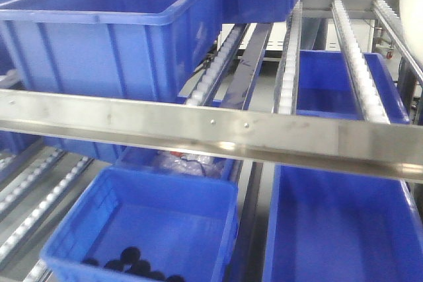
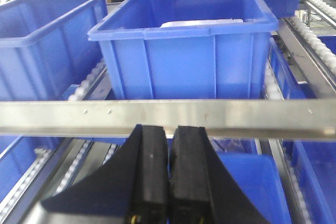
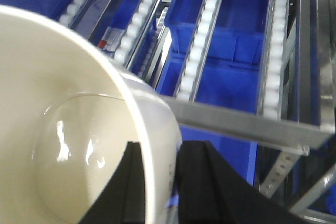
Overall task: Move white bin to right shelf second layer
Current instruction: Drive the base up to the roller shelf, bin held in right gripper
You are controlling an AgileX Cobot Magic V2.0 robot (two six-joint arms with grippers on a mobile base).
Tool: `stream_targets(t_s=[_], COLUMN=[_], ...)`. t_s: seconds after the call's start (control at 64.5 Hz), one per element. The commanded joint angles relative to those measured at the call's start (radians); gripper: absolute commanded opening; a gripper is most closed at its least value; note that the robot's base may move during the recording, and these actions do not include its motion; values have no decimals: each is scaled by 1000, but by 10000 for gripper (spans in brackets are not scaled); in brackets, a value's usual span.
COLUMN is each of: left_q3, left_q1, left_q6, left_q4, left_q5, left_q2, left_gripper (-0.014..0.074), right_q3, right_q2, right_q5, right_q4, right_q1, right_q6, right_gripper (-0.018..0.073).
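The right pincer point(image 3: 160, 182) is clamped on the wall of the white bin point(image 3: 63, 145), one finger inside the rim and one outside. The bin hangs tilted in the air, in front of the shelf's steel front rail point(image 3: 247, 124) and not yet on anything. Beyond that rail run the sloping roller lanes of the right shelf second layer point(image 3: 202, 40), bare along the stretch shown, with blue crates point(image 3: 231, 72) on the level underneath.

So the pick-up looks done; what is left, by my reading, is to carry the bin over the rail, set it on the rollers and let go. The rail is the thing most likely to catch the bin's base.

The left pincer point(image 2: 169, 177) is pressed together and holds nothing, sitting just below the front bar point(image 2: 168, 116). Behind the bar a large blue crate point(image 2: 184, 45) stands on rollers, well to the left of the open lanes.
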Motion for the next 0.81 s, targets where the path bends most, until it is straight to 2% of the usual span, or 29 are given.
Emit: stream_targets(t_s=[0.0,0.791], left_q3=[37,37], left_q1=[-1,-1], left_q6=[2,2], left_q4=[-2,-2], left_q5=[-85,-85], left_q2=[-14,-14], left_gripper=[85,85], right_q3=[-32,-32], right_q2=[4,4], right_q5=[-99,-99], right_q4=[-16,-16], right_q1=[-6,-6], right_q6=[1,1], right_gripper=[70,70])
